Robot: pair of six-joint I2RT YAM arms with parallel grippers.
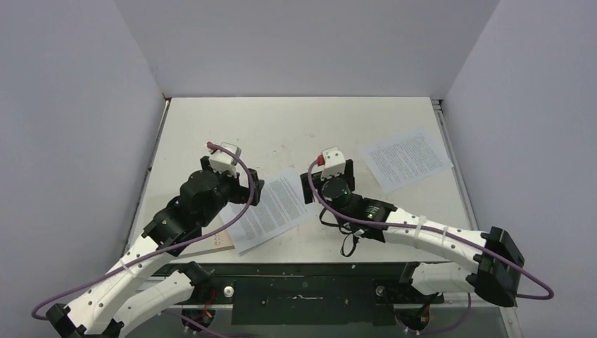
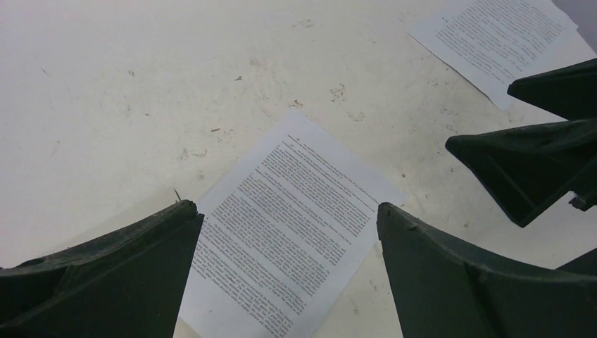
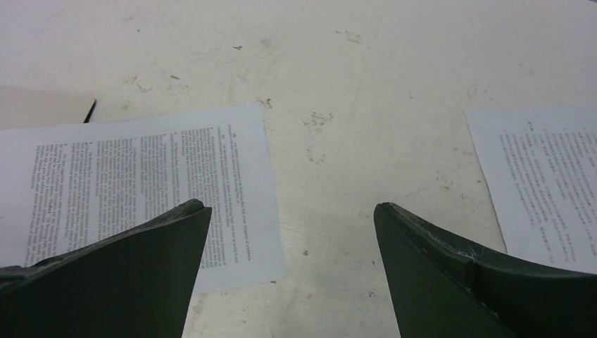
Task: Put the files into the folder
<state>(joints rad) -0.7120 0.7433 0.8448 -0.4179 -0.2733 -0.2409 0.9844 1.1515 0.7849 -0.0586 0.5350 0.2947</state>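
Observation:
Two files lie flat on the pale table. One printed sheet [image 1: 271,211] [image 2: 288,225] [image 3: 141,183] is in the middle, between my two grippers. The other sheet [image 1: 406,158] [image 2: 496,39] [image 3: 549,183] is at the far right. A flat pale slab with a dark edge, the folder [image 1: 211,243] [image 3: 42,105], shows only in part beside and under my left arm, and the middle sheet's near corner lies against it. My left gripper [image 1: 255,187] [image 2: 285,208] hangs open over the middle sheet. My right gripper [image 1: 308,189] [image 3: 292,205] hangs open over that sheet's right edge and bare table.
Grey walls close in the table [image 1: 296,127] on the left, back and right. A raised rail [image 1: 450,162] runs along the right edge. The black mounting plate [image 1: 317,292] with both arm bases spans the near edge. The right gripper's fingers [image 2: 521,162] show in the left wrist view.

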